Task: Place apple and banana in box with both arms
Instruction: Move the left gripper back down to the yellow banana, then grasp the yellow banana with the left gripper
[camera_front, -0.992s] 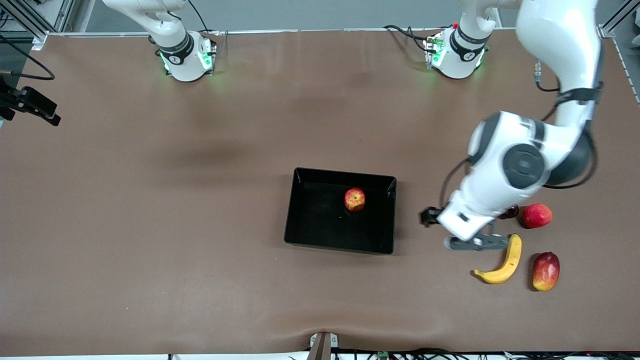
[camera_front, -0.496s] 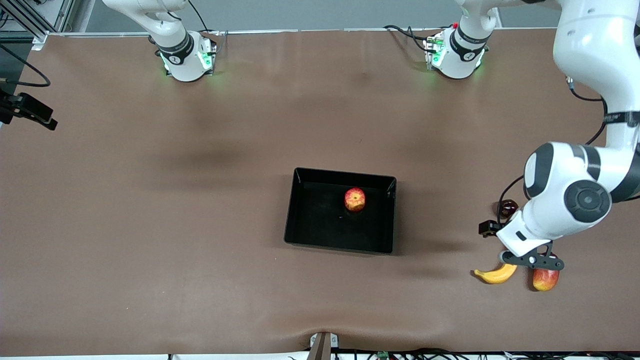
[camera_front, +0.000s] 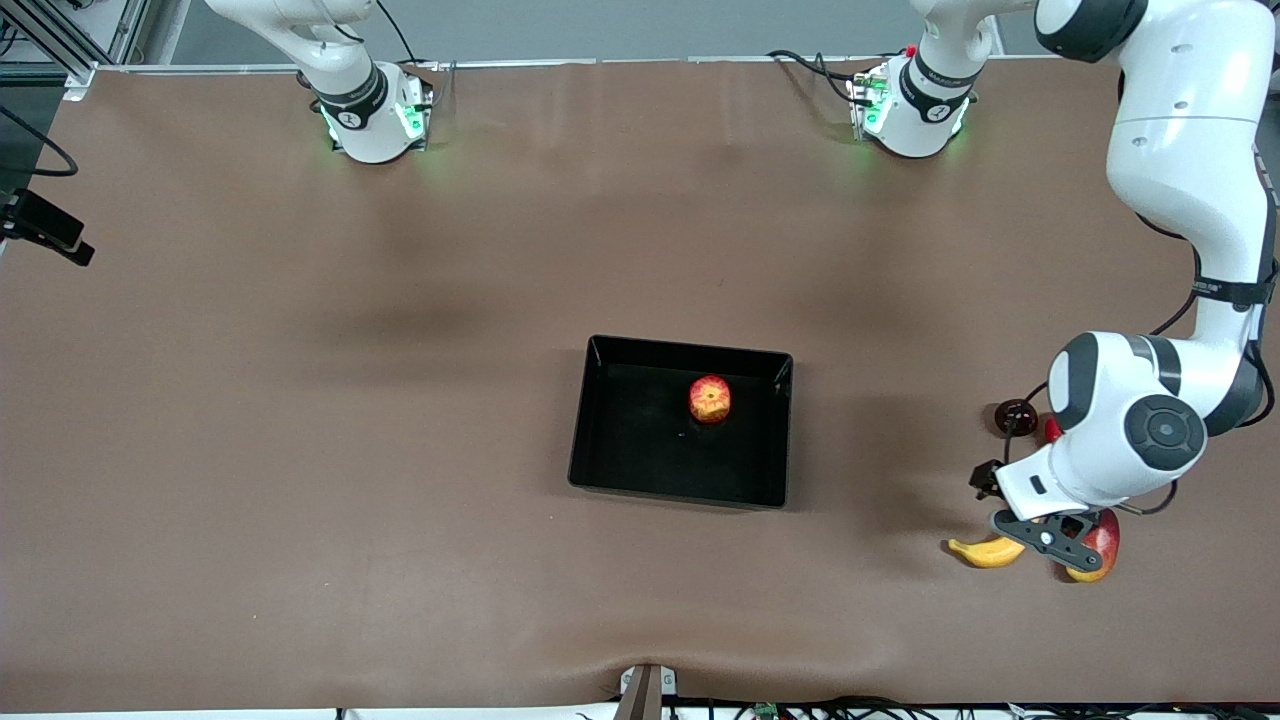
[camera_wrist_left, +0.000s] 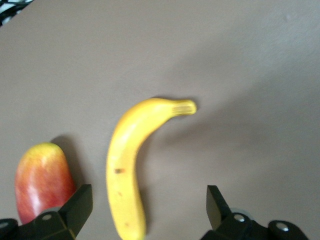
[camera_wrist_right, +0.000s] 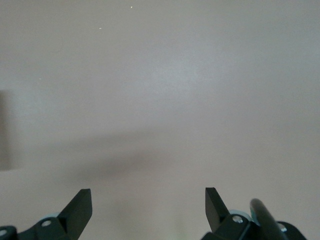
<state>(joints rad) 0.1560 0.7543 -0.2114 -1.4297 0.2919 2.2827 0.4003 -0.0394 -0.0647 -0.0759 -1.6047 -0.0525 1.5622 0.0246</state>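
brown tabletop holds a shallow glossy black plastic tray with the small streaked red apple in it. toward the left arm's end lies the curved yellow banana, its long axis running between the left gripper's wide-spread fingers, a red-yellow mango-like fruit beside it. right gripper gapes over bare table.

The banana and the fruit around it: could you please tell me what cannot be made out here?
- Banana: front view, far end hidden under the left tool.
- Mango: left wrist view, cut off by a finger.
- Red fruit: front view, mostly behind the left arm.
- Right tool: over bare table.
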